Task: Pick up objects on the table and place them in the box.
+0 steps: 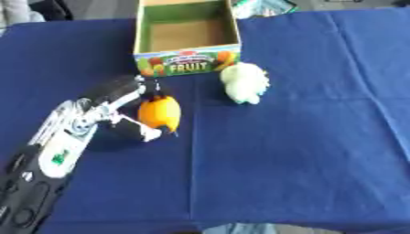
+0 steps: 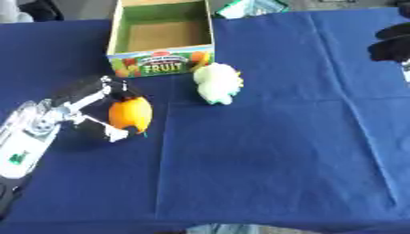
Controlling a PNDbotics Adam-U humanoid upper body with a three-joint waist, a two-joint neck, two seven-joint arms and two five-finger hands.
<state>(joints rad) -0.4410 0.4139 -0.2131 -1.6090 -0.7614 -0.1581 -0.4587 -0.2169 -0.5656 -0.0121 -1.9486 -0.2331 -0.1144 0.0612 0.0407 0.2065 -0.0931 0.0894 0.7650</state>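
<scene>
Here: orange fruit [image 1: 159, 113] on blue cloth [image 1: 280, 151], left hand [image 1: 120, 107] curled round it, fingers above, thumb below. Pale green toy [image 1: 244, 82] just right of fruit box [image 1: 186, 61], box open. Right hand [image 2: 392, 43] at far right edge, fingers unclear.

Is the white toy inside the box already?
No, the white toy lies on the blue cloth beside the box, not in it.
</scene>
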